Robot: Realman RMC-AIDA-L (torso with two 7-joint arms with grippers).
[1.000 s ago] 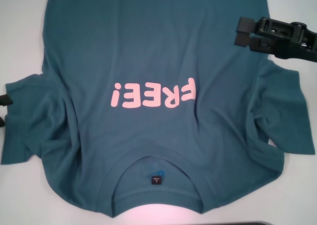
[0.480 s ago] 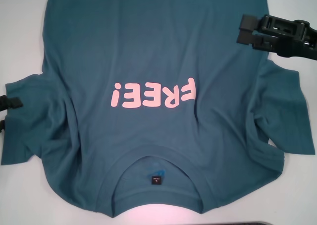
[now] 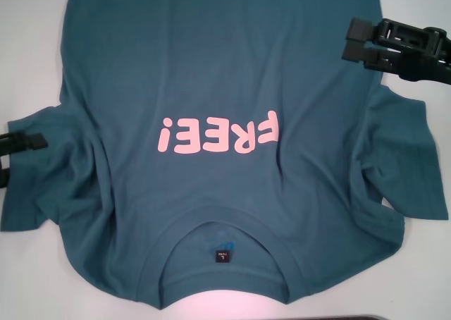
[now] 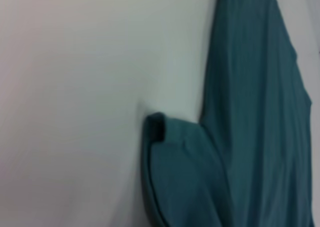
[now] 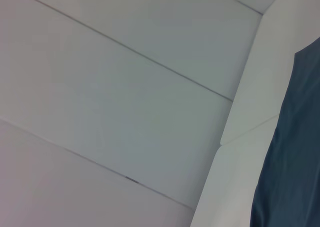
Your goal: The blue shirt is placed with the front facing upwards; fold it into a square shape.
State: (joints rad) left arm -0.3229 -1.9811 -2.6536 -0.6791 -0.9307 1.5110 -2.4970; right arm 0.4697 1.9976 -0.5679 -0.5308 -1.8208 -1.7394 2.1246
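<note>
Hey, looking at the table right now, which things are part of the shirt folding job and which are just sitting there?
Part of the job:
- blue shirt, spread flat, print up
- left gripper, at one sleeve
- right gripper, above the shirt's other side

Just there:
- white table
- dark strip at the near edge

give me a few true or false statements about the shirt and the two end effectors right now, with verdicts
1. The blue shirt lies flat with its pink print facing up. True.
2. The collar is at the far end from the robot. False: it is at the near end.
3. The right end effector grips a sleeve. False: it holds nothing, at the shirt's right edge.
4. The left end effector is by the left sleeve. True.
</note>
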